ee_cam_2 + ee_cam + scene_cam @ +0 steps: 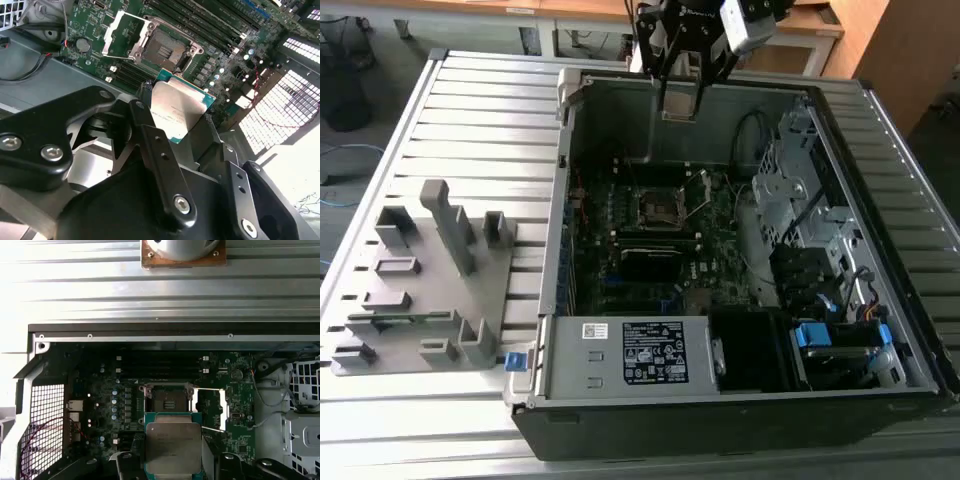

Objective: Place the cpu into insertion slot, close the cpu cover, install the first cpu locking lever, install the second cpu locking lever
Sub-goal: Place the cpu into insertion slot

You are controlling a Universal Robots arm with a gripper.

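My gripper (680, 108) hangs high over the far wall of the open computer case, shut on the cpu (177, 112), a flat square chip with a dull silver top and green edge. Black fingers (150, 135) press on two opposite sides of it. In the first wrist view the cpu (172, 447) sits just short of the insertion slot (167, 401). The insertion slot (167, 47) lies bare, a square black socket with a silvery rim on the green motherboard (615, 215). The cpu cover (125, 35) is swung open beside the socket, its silvery frame (221, 410) raised.
The case wall (620, 90) lies right below the gripper. Black memory slots sit next to the socket (660, 207). A metal drive cage (790, 195) and cables fill the exterior view's right. A grey fixture board (420, 280) lies left of the case.
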